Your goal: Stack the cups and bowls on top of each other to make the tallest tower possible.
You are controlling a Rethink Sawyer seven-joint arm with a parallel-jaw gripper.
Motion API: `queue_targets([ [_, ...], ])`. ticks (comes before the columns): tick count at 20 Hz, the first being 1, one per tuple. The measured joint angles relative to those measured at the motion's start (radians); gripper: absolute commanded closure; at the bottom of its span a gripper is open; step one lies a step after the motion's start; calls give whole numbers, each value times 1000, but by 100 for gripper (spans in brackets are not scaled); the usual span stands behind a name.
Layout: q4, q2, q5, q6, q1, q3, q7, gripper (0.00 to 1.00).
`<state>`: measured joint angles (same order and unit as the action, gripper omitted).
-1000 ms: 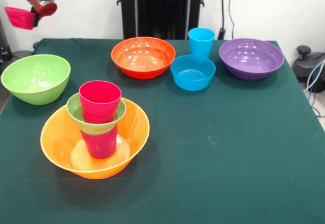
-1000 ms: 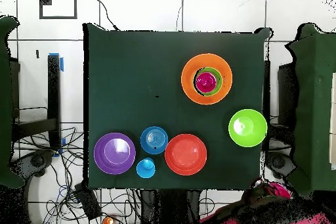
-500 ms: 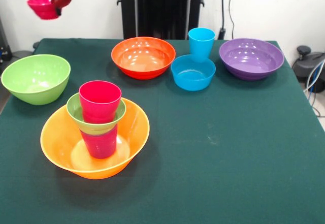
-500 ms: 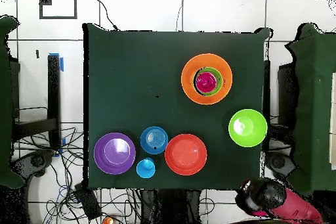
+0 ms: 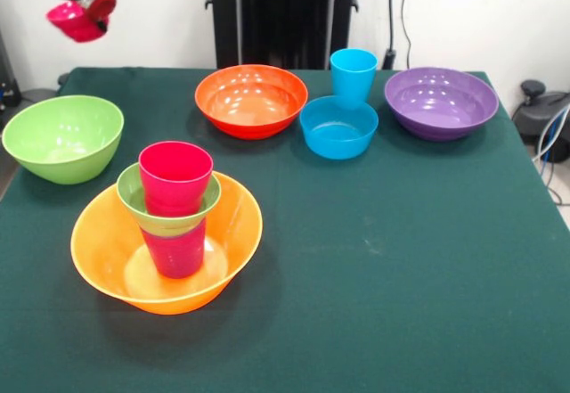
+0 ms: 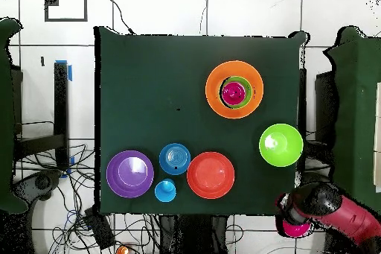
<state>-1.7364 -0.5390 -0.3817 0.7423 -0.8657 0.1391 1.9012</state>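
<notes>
The hand (image 5: 82, 10) is up in the air past the corner of the green worktop (image 5: 401, 259), and it seems to be gripping a small pink-red bowl (image 5: 75, 20), though the fingers are hard to see. The tower (image 5: 174, 224) sits in the big orange bowl (image 5: 107, 268): a red-pink cup, a small lime green bowl (image 5: 130, 193) on it, and another red-pink cup (image 5: 175, 176) inside that. The big lime green bowl (image 5: 62, 136) is near it. The red-orange bowl (image 5: 251, 99), blue bowl (image 5: 338, 127), sky blue cup (image 5: 354, 74) and purple bowl (image 5: 441, 102) sit in a row.
</notes>
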Motion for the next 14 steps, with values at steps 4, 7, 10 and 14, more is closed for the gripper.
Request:
queue_targets([
  [4, 78, 20, -17, 27, -4, -40, 0, 100],
  [7, 153, 42, -26, 47, 2, -70, 0, 100],
  [10, 236, 67, -27, 88, 15, -99, 0, 100],
  [14, 303, 83, -35, 139, 39, -108, 0, 100],
])
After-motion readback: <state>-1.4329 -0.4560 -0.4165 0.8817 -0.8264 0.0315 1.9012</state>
